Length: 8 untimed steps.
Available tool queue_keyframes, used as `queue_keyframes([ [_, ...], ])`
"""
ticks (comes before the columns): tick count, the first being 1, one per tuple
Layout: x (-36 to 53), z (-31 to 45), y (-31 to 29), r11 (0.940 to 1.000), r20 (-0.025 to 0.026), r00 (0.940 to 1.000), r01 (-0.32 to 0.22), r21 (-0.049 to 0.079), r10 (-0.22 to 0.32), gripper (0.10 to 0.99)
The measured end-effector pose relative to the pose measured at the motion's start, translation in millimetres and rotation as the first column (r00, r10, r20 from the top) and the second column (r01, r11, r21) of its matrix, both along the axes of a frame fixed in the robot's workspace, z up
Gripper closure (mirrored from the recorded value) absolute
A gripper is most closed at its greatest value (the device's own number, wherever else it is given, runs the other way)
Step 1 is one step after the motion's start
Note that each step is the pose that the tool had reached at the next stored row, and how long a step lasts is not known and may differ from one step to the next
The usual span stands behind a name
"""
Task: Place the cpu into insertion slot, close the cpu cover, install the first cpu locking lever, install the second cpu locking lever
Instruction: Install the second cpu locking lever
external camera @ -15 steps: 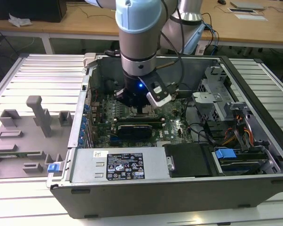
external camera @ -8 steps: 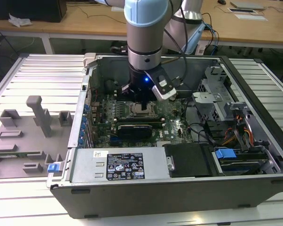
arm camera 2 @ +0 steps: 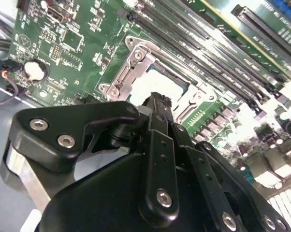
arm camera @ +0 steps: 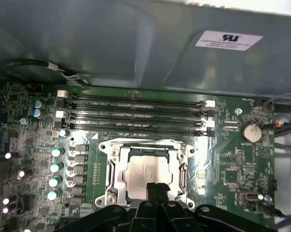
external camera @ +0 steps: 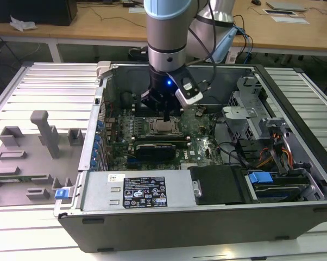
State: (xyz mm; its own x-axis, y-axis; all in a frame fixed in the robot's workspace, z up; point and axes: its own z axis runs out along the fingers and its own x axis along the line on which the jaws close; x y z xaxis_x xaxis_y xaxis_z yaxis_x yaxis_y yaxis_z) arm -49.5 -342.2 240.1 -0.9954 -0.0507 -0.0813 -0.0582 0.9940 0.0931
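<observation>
Pincer tips together, just above seated cpu.

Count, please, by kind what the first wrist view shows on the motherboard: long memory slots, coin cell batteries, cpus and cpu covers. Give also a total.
long memory slots: 4
coin cell battery: 1
cpu: 1
cpu cover: 1
Total: 7

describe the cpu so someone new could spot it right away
Look inside the open computer case, at the green motherboard. The cpu lies in the square silver-framed socket below four long memory slots, just under the pincer. It alone is a pale, flat metal square.
</observation>
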Motion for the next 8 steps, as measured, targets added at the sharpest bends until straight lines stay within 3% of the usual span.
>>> queue_keyframes([
  [8, 0.0, 1.5, 0.2, 1.0000, 0.0001, 1.0000, 0.002, -0.003, -0.002, 0.980],
])
